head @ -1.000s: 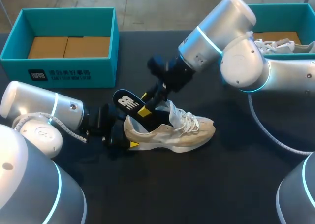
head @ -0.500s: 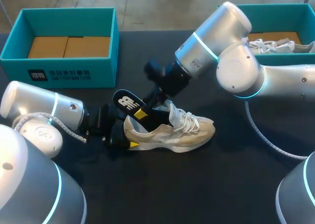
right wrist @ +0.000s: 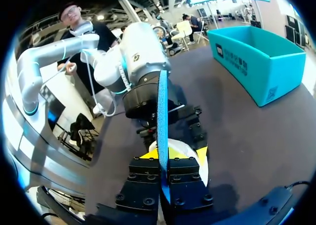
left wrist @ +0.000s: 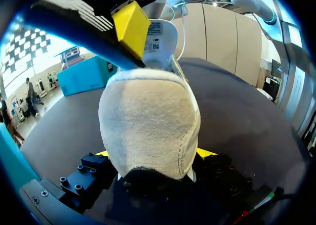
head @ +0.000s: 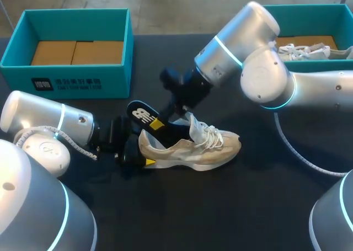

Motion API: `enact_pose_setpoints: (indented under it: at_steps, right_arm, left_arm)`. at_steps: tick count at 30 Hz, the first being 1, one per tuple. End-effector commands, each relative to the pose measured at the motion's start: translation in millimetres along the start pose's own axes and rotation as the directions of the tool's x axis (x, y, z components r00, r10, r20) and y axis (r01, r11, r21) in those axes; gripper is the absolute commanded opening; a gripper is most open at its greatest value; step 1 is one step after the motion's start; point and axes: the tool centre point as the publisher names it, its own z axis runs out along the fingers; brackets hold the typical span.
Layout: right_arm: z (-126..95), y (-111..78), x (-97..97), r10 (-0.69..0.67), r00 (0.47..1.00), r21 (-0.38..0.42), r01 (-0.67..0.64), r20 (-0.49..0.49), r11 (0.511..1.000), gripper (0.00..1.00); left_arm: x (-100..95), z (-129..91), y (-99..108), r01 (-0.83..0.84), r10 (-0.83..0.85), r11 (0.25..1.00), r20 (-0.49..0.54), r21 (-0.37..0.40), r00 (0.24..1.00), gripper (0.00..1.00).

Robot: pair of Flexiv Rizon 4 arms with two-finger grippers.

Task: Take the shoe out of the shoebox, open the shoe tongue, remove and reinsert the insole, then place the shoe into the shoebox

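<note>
A beige sneaker (head: 193,146) lies on its sole on the black table, toe to the right. My left gripper (head: 138,151) is at its heel (left wrist: 148,121), one yellow tip touching each side, holding it. A dark blue insole (head: 144,116) sticks up and back out of the shoe's opening, white logo showing. My right gripper (head: 160,123) is shut on the insole near the shoe's collar. In the right wrist view the insole (right wrist: 162,106) stands edge-on between the closed fingers of that gripper (right wrist: 164,170). The white tongue (head: 196,127) stands up.
A teal shoebox (head: 71,74) with a cardboard floor stands at the back left. A second teal box (head: 309,11) at the back right holds another pale shoe (head: 309,49). Bare table lies in front of the sneaker.
My right gripper has closed its fingers onto the insole and shifted slightly left. The left arm and the shoe have stayed still.
</note>
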Motion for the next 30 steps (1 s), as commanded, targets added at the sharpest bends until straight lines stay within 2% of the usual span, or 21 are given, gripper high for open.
enact_pose_setpoints:
  at_steps: [1,10,24,26,30]
  right_arm:
    - [-3.0,7.6,-0.4,-0.008,1.0,0.001,0.008,0.021,1.0,0.0]
    - [-26.3,37.7,0.6,-0.059,0.989,-0.091,0.072,0.139,0.993,0.0]
    - [-61.7,98.7,-11.2,-0.137,0.96,-0.141,0.174,0.244,0.974,0.0]
    - [-68.2,108.8,-14.4,-0.161,0.954,-0.128,0.198,0.253,0.972,0.0]
    - [-68.2,108.8,-14.4,-0.161,0.954,-0.128,0.198,0.253,0.972,0.0]
  left_arm:
    - [1.3,-0.9,2.0,-0.001,0.001,1.0,0.001,-0.004,1.0,0.0]
    - [1.3,-0.9,2.0,-0.001,0.001,1.0,0.001,-0.004,1.0,0.0]
    - [1.3,-0.9,2.0,-0.001,0.001,1.0,0.001,-0.004,1.0,0.0]
    - [1.3,-0.9,2.0,-0.001,0.001,1.0,0.001,-0.004,1.0,0.0]
    - [1.3,-0.9,2.0,-0.001,0.001,1.0,0.001,-0.004,1.0,0.0]
